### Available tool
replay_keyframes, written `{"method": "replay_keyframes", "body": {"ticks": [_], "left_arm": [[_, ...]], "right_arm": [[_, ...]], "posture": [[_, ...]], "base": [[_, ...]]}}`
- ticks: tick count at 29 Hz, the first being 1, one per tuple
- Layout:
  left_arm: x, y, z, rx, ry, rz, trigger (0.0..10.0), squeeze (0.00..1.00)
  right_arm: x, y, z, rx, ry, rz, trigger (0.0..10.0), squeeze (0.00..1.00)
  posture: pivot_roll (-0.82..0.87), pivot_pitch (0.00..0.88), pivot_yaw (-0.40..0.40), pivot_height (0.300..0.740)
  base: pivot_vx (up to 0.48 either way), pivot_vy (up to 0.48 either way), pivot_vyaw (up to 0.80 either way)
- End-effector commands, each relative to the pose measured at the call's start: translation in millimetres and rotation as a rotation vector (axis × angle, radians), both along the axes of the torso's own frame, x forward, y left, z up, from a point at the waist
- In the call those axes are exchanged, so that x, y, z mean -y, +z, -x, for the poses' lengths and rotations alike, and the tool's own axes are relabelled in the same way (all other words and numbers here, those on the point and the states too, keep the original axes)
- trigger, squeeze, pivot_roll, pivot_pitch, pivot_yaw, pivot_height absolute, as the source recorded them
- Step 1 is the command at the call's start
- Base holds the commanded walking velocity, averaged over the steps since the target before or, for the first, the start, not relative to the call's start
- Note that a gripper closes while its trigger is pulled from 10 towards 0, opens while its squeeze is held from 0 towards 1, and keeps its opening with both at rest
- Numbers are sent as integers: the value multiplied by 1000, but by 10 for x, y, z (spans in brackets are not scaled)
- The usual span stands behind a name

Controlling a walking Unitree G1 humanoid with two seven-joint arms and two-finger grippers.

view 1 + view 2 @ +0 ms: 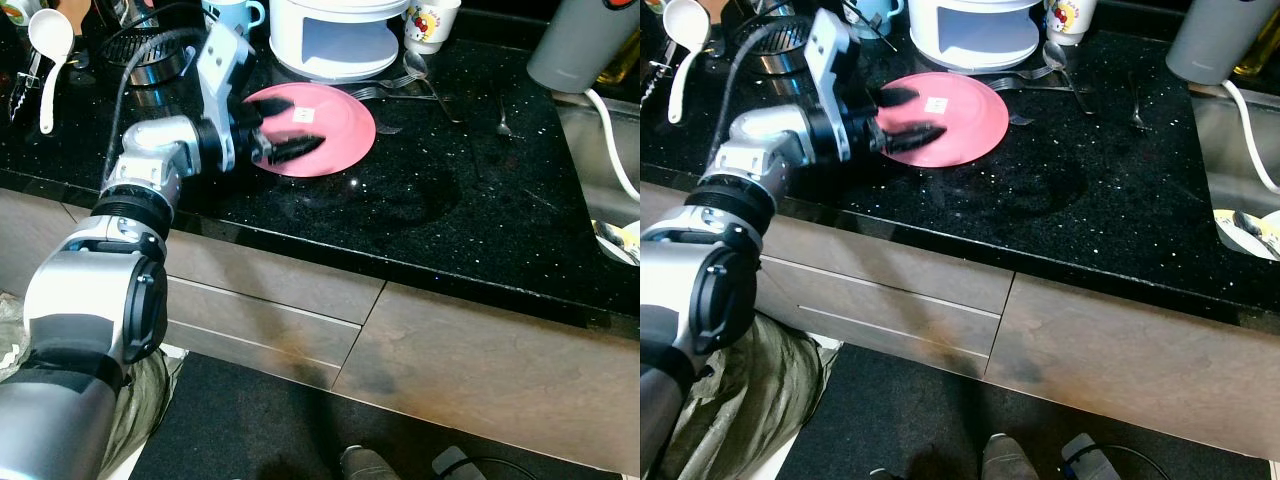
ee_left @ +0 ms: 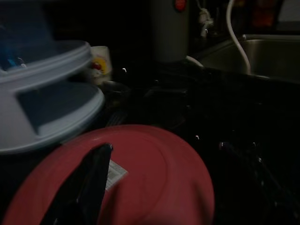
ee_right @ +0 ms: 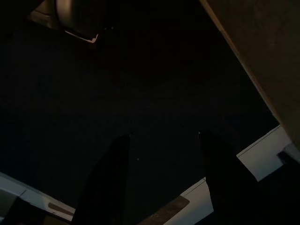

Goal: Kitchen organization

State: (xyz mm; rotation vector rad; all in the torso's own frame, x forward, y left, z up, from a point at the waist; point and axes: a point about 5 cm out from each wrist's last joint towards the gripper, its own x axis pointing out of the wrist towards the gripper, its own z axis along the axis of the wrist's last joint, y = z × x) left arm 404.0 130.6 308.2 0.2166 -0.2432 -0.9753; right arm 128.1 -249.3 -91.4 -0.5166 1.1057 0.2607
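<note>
Here, L gripper (image 1: 290, 142) above pink plate (image 1: 335, 125), upper-left-centre of frame, on black counter (image 1: 420, 220).
White ladle (image 1: 48, 50) sits far upper left; L gripper's fingers (image 2: 96, 173) are open above plate. White container (image 1: 335, 35) behind plate at top centre, forks (image 1: 400, 88) just right of plate, sink (image 1: 600, 170) at right edge. R gripper (image 3: 164, 183) hangs in the dark, fingers apart.
</note>
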Motion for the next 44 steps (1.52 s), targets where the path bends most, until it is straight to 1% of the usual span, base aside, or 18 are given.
{"method": "replay_keyframes", "body": {"ticks": [1, 4, 5, 6, 8, 12, 14, 15, 16, 18, 22, 24, 26, 28, 29, 32, 37, 44], "left_arm": [[47, 187, 20, 95, 5, 81, 10000, 0], [57, 317, 59, 176, 16, 218, 10000, 0], [57, 317, 59, 176, 16, 218, 10000, 0], [38, 343, 108, 231, 64, 287, 10000, 0], [18, 319, 187, 263, 111, 358, 10000, 0], [-11, 201, 324, 278, 174, 399, 10000, 0], [-71, 150, 413, 261, 221, 471, 10000, 0], [-71, 150, 413, 261, 221, 471, 10000, 0], [-111, 108, 461, 253, 254, 502, 10000, 0], [-111, 108, 461, 253, 254, 502, 10000, 0], [-203, 27, 609, 261, 333, 487, 10000, 0], [-266, -20, 671, 271, 380, 452, 10000, 0], [-293, -46, 695, 261, 391, 449, 10000, 0], [-315, -86, 754, 236, 406, 446, 10000, 0], [-334, -119, 818, 227, 424, 439, 10000, 0], [-360, -160, 879, 218, 453, 431, 10000, 0], [-403, -215, 944, 206, 490, 419, 10000, 0], [-395, -260, 988, 183, 508, 391, 10000, 0]], "right_arm": [[17, -18, 68, -14, -17, 3, 10000, 0], [4, -16, 50, -8, -18, 0, 10000, 0], [4, -16, 50, -8, -18, 0, 10000, 0], [-10, -15, 36, -5, -18, -5, 10000, 0], [-27, -15, 16, -3, -17, -9, 10000, 0], [-37, -20, 3, -28, -21, -4, 10000, 0], [-36, -29, 12, -56, -41, -9, 10000, 0], [-36, -29, 12, -56, -41, -9, 10000, 0], [-37, -26, -3, -66, -19, 5, 10000, 0], [-37, -26, -3, -66, -19, 5, 10000, 0], [-52, -14, -52, -61, 3, 7, 10000, 0], [-58, -8, -73, -52, 5, 4, 10000, 0], [-61, -5, -83, -49, 9, 3, 10000, 0], [-64, -1, -95, -47, 12, 3, 10000, 0], [-67, 0, -102, -49, 13, 1, 10000, 0], [-68, 2, -109, -52, 16, 1, 10000, 0], [-69, 3, -114, -60, 23, 3, 10000, 0], [-75, 6, -127, -59, 26, 0, 10000, 0]], "posture": [[-168, 148, -2, 740], [-163, 141, -1, 740], [-163, 141, -1, 740], [-152, 130, -3, 740], [-134, 117, -3, 740], [-105, 97, -4, 740], [-94, 87, -5, 740], [-94, 87, -5, 740], [-75, 76, -10, 740], [-75, 76, -10, 740], [-35, 49, -17, 740], [-25, 38, -20, 740], [-23, 35, -19, 740], [-17, 28, -22, 740], [-10, 22, -25, 740], [0, 15, -31, 740], [10, 8, -35, 740], [13, 7, -32, 740]], "base": [[0, 0, 0], [0, 0, 0], [0, 0, 0], [0, 0, 0], [0, 0, 0], [0, 0, 0], [0, 0, -800], [0, 0, -800], [0, 0, -788], [0, 0, -788], [0, 0, -791], [0, 0, 0], [129, 0, 0], [330, 0, 0], [337, 0, 0], [333, 0, 0], [344, 0, 0], [388, 0, 0]]}}
